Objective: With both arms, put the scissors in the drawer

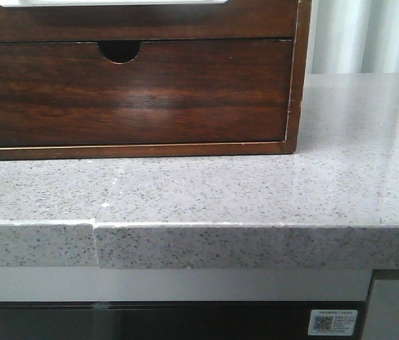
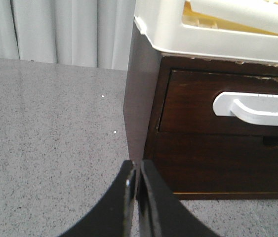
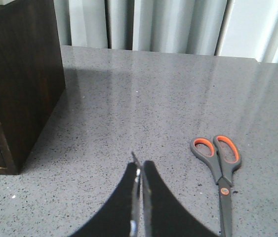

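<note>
The scissors (image 3: 221, 170) have grey handles with orange inner rims and lie flat and closed on the grey speckled counter, seen only in the right wrist view. My right gripper (image 3: 141, 169) is shut and empty, a short way beside them. The drawer (image 1: 135, 23) is the upper dark-brown front of the wooden box, closed, with a white area along its top edge. In the left wrist view the drawer (image 2: 193, 106) carries a white handle (image 2: 257, 106). My left gripper (image 2: 136, 170) is shut and empty, close to the box's front corner. Neither gripper shows in the front view.
Below it is a second closed drawer (image 1: 128, 99) with a half-round finger notch. A white tray (image 2: 178, 34) sits on top of the box. The counter (image 1: 256, 191) has a front edge with a seam at the left. Pale curtains (image 3: 168, 24) hang behind.
</note>
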Motion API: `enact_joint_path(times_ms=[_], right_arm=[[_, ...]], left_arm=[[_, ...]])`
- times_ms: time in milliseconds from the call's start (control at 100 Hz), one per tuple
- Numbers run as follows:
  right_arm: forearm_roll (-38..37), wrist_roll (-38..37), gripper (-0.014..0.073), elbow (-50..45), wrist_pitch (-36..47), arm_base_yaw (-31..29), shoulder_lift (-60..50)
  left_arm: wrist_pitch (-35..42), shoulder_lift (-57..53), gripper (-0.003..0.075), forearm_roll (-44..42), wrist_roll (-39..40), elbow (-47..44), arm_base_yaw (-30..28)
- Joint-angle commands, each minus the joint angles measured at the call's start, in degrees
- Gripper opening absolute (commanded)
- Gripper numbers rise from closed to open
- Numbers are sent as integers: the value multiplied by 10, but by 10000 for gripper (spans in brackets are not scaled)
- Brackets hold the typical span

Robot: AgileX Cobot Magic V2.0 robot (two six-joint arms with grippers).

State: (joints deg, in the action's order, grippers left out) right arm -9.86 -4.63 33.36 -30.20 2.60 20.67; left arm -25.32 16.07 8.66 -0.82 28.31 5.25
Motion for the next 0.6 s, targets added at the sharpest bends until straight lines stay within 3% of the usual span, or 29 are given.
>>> enact_joint_path(times_ms=[0, 510, 590], right_arm=[[-14, 1, -69, 19, 41, -2, 10], [-15, 1, -68, 19, 65, -2, 10], [-15, 1, -15, 19, 64, -2, 10]], left_arm=[[38, 11, -20, 4, 4, 21, 0], [41, 11, -20, -2, 4, 21, 0], [46, 11, -8, -19, 4, 21, 0]])
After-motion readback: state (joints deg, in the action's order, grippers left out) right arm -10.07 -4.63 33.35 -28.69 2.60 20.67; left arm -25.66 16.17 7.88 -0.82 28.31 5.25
